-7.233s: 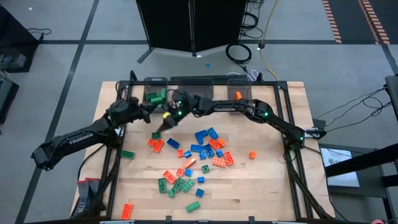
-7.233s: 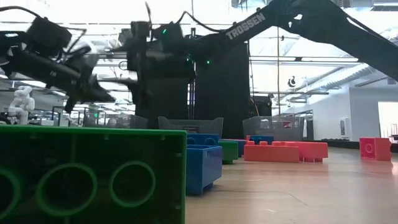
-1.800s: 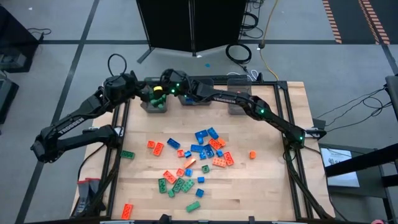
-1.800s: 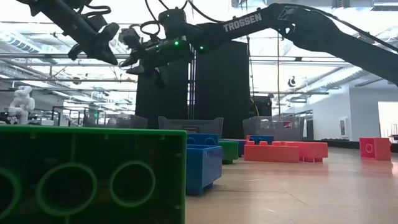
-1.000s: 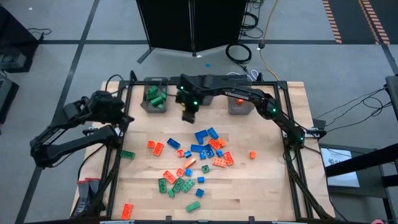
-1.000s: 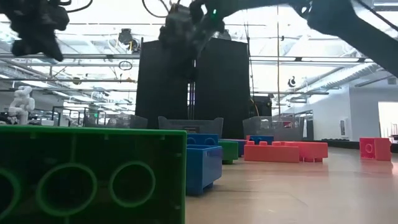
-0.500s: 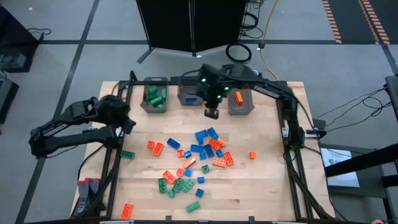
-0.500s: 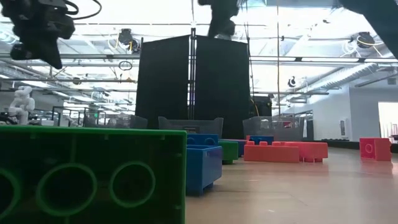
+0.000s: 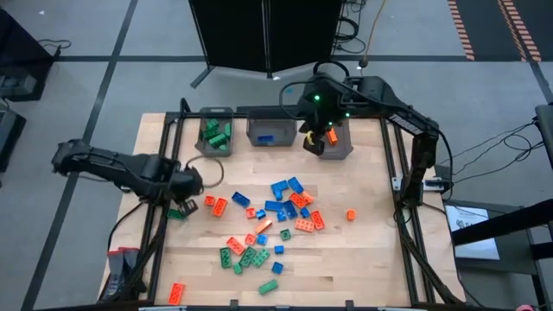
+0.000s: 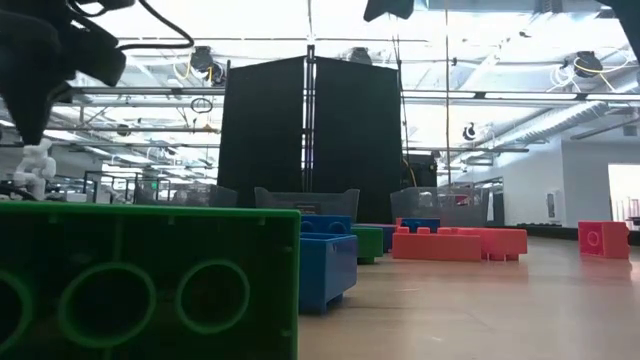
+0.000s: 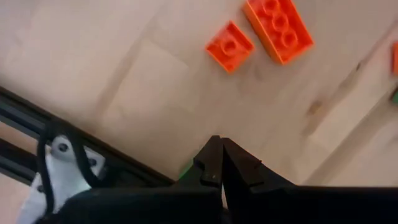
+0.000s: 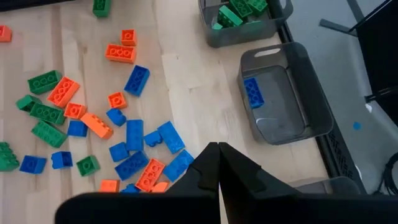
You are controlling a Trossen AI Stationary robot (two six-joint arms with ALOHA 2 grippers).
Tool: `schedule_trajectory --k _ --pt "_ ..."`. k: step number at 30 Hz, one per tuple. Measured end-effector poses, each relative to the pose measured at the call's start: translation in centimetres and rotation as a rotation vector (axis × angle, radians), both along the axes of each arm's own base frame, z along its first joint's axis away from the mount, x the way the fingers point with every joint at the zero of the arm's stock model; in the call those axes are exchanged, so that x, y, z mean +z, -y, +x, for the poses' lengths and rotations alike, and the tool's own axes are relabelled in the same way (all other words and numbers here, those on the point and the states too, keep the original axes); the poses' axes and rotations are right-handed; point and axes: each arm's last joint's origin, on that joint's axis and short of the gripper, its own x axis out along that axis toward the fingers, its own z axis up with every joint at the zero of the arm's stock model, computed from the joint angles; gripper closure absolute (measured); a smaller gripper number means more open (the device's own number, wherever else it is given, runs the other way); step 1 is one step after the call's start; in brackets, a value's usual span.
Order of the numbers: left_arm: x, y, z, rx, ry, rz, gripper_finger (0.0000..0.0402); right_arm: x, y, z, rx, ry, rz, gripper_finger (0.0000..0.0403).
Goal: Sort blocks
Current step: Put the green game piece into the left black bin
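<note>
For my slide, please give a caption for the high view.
Both arms sorting blocks: right gripper above the orange bin.

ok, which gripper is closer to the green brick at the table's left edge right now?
Left. The left gripper hovers right by the green brick; the right gripper is far off by the right bin.

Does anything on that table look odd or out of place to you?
Mostly just unsorted blocks strewn mid-table. One orange block lies alone near the front left corner, far from the rest. The bins stand in a straight row; nothing looks damaged.
</note>
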Motion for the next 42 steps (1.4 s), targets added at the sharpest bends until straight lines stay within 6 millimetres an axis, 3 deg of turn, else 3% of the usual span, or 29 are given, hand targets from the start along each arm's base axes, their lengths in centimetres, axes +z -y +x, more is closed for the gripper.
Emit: schedule_trajectory --k 13,23,30,38,42 --pt "-3.9 5.4 1.8 -0.229 -0.29 0.102 0.0402 0.0 0.0 0.1 0.007 0.002 -0.003 0.0403" --pt "-6.1 6.7 0.6 -0.241 -0.459 0.073 0.0402 -0.1 0.0 0.0 0.006 -0.004 0.003 0.0403" --pt "-7.6 7.5 0.6 -0.229 -0.374 0.057 0.0402 -0.2 -0.3 -0.1 0.021 -0.031 0.005 0.0403" --pt "-10.7 6.8 0.3 -0.161 -0.283 0.019 0.0401 -0.3 -0.8 -0.1 0.032 -0.041 0.01 0.0403" --pt "-10.6 6.2 0.9 -0.126 -0.249 0.04 0.0402 -0.3 -1.3 0.0 0.047 -0.041 0.01 0.0403"
